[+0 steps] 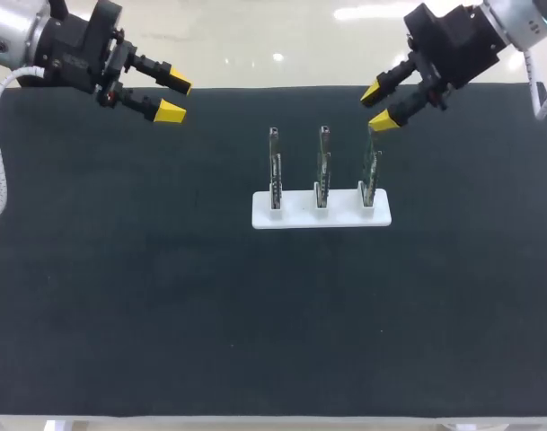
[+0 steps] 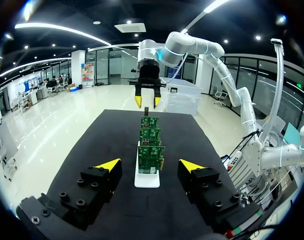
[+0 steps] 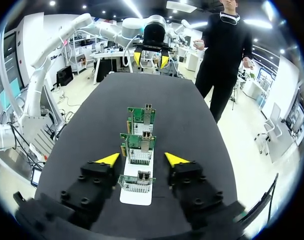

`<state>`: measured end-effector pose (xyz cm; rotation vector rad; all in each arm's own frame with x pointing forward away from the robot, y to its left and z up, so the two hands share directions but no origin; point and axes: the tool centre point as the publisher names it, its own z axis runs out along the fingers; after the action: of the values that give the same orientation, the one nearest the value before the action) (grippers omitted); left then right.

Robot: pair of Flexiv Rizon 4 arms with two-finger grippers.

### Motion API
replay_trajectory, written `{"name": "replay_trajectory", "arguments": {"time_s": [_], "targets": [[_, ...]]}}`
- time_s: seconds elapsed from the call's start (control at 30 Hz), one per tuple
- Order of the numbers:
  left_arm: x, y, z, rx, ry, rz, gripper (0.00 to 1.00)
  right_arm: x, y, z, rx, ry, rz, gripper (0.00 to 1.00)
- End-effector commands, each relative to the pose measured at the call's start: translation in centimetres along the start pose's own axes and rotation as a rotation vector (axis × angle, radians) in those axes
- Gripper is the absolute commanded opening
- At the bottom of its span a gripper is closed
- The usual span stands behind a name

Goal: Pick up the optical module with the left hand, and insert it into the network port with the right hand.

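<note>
Three green network cards stand upright in a white holder (image 1: 321,215) on the black mat. My right gripper (image 1: 377,106) hangs just above the right-hand card (image 1: 370,171), fingers apart and touching nothing; in its wrist view that card (image 3: 137,182) lies under the gripper (image 3: 141,159). From the left wrist view a small dark piece, apparently the optical module (image 2: 147,109), sticks out of that far card's top, below the right gripper (image 2: 148,100). My left gripper (image 1: 163,96) is open and empty at the mat's far left; the cards lie well ahead of it (image 2: 150,164).
The middle card (image 1: 322,166) and left card (image 1: 274,166) stand in line with the right one. The black mat (image 1: 165,296) spreads wide in front of the holder and to both sides.
</note>
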<state>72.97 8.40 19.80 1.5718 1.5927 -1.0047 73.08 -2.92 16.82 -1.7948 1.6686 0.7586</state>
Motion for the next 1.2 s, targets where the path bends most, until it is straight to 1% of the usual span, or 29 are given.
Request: {"name": "replay_trajectory", "arguments": {"time_s": [0.03, 0.1, 0.13, 0.17, 0.23, 0.27, 0.3, 0.7, 1.2], "targets": [[0.0, 0.1, 0.0, 0.001, 0.003, -0.001, 1.0, -0.2, 0.2, -0.3, 0.0, 0.004, 0.005, 0.82], [0.0, 0.1, 0.0, 0.001, 0.003, -0.001, 1.0, -0.3, 0.3, -0.5, -0.002, 0.007, 0.008, 0.72], [0.0, 0.1, 0.0, 0.001, 0.003, -0.001, 1.0, -0.3, 0.3, -0.5, -0.004, 0.008, 0.011, 0.52], [0.0, 0.1, 0.0, 0.001, 0.003, -0.001, 1.0, -0.4, 0.3, -0.6, -0.005, 0.009, 0.012, 0.44], [0.0, 0.1, 0.0, 0.001, 0.003, -0.001, 1.0, -0.4, 0.3, -0.8, -0.008, 0.014, 0.016, 0.34], [0.0, 0.1, 0.0, 0.001, 0.003, -0.001, 1.0, -0.4, 0.3, -0.9, -0.013, 0.018, 0.023, 0.24], [0.0, 0.1, 0.0, 0.001, 0.003, -0.001, 1.0, -0.5, 0.3, -1.0, -0.013, 0.02, 0.025, 0.0], [0.0, 0.1, 0.0, 0.001, 0.003, -0.001, 1.0, -0.7, 0.3, -1.0, -0.013, 0.028, 0.034, 0.0], [0.0, 0.1, 0.0, 0.001, 0.003, -0.001, 1.0, 0.2, 0.3, -0.1, -0.009, 0.027, 0.022, 0.0]]}}
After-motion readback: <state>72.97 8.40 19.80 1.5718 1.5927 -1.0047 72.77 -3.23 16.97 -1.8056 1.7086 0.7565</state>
